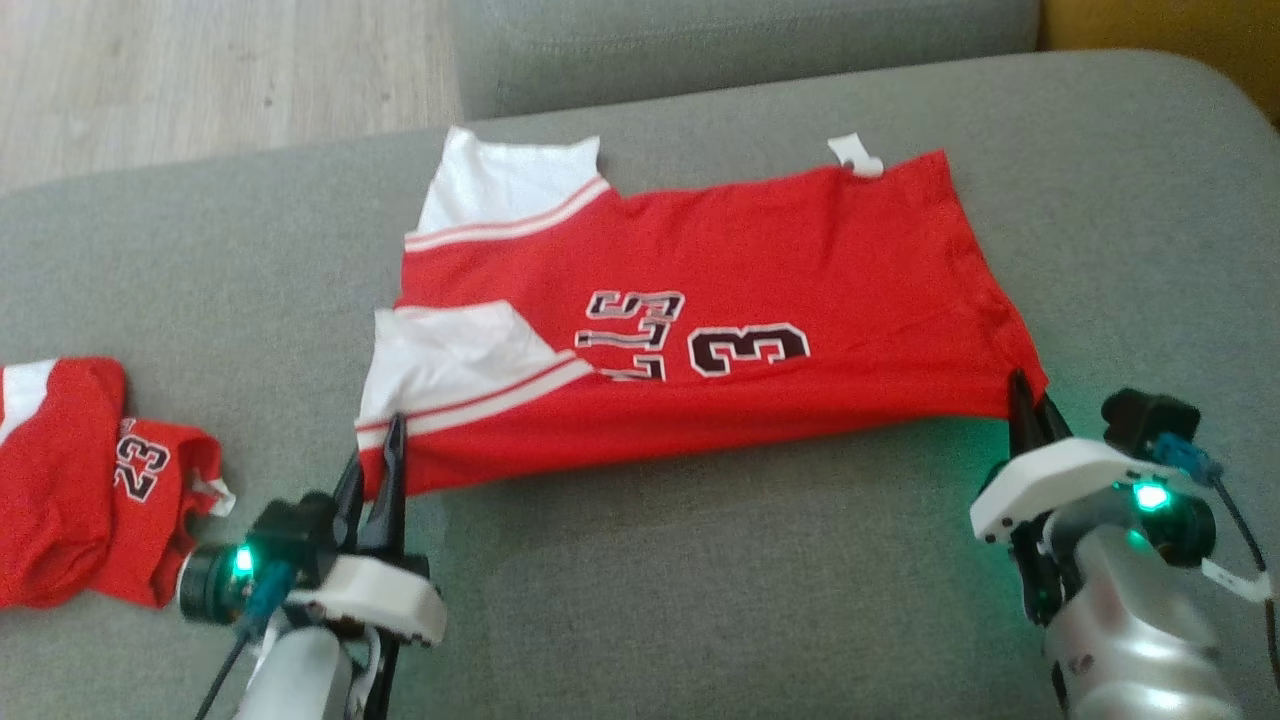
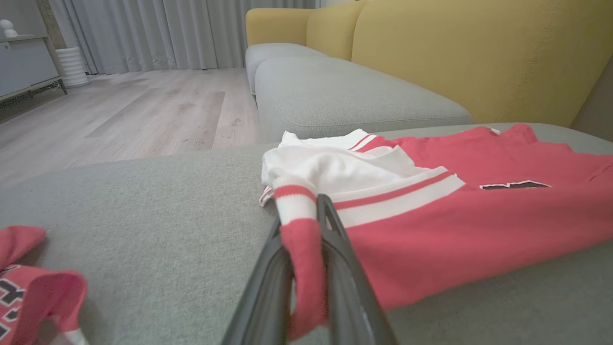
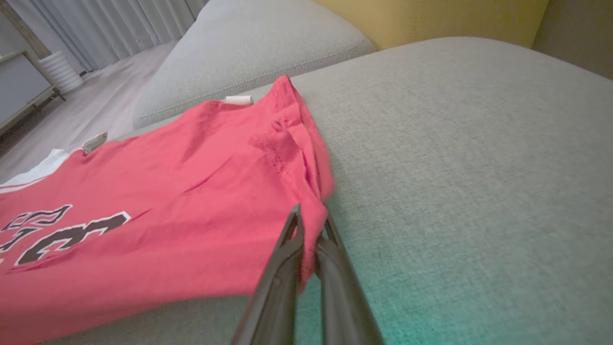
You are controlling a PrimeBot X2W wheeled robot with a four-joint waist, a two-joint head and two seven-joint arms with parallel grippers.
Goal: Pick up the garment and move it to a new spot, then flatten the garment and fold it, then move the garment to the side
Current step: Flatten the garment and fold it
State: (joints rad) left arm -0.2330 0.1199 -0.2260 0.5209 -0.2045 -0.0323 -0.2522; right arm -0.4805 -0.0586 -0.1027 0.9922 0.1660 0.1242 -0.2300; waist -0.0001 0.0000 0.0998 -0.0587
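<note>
Garment (image 1: 700, 330) lying on the sofa (image 1: 700, 580), just ahead of both claws. The left claw (image 1: 385, 450) is pinched onto the white-banded corner nearest it, and the right claw (image 1: 1028, 400) onto the red hem corner nearest it. We judge the cloth light and limp. It will sag and crease, so we would grip it at the hems and hold them taut.
</note>
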